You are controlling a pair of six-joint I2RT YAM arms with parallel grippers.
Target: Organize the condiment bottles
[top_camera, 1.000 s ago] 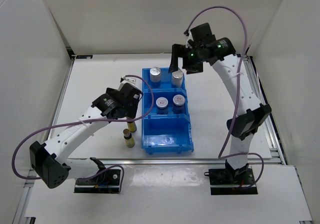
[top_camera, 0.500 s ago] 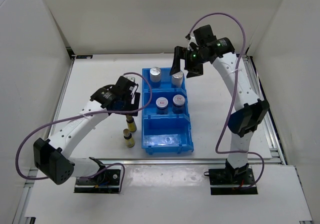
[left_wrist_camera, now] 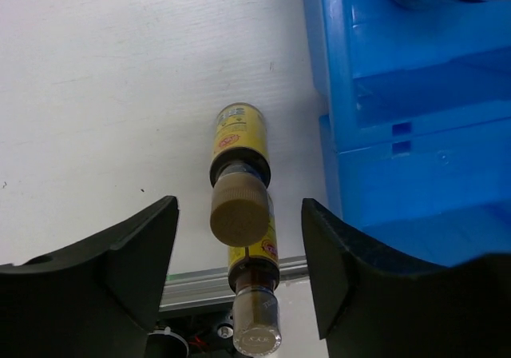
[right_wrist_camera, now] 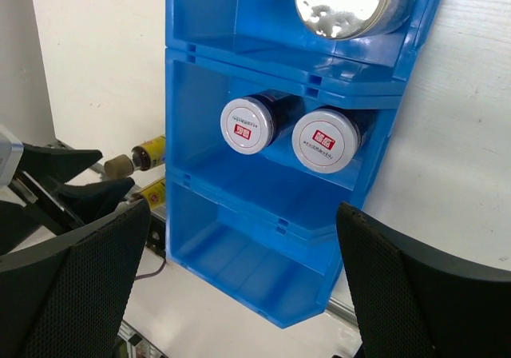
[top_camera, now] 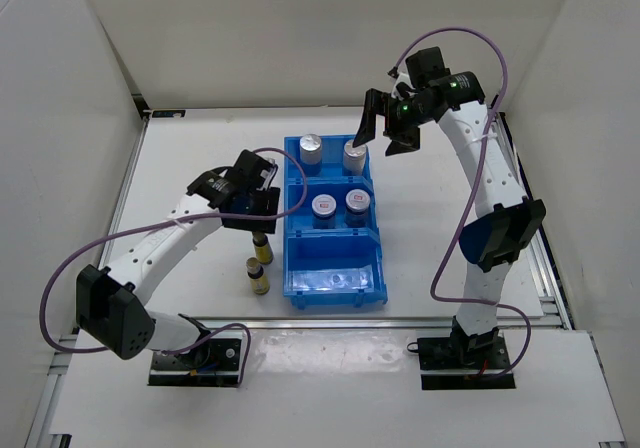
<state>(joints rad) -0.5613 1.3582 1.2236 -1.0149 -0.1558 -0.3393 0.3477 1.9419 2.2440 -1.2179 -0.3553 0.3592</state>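
Left gripper (left_wrist_camera: 238, 206) hung spread over the upper slim yellow-brown bottle (left_wrist_camera: 239, 146) at frame centre; pickup seemed next: descend, close, carry to the blue bin's (top_camera: 335, 293) bottom compartment.

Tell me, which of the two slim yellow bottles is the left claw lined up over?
The farther yellow bottle, centred between the fingers of the open left gripper; the other bottle stands nearer the front edge of the table.

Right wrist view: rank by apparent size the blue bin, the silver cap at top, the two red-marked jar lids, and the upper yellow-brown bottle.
1. blue bin
2. silver cap, nearest the camera, cropped
3. left jar lid and right jar lid: near alike, unranked
4. upper yellow-brown bottle, farther off, partly hidden
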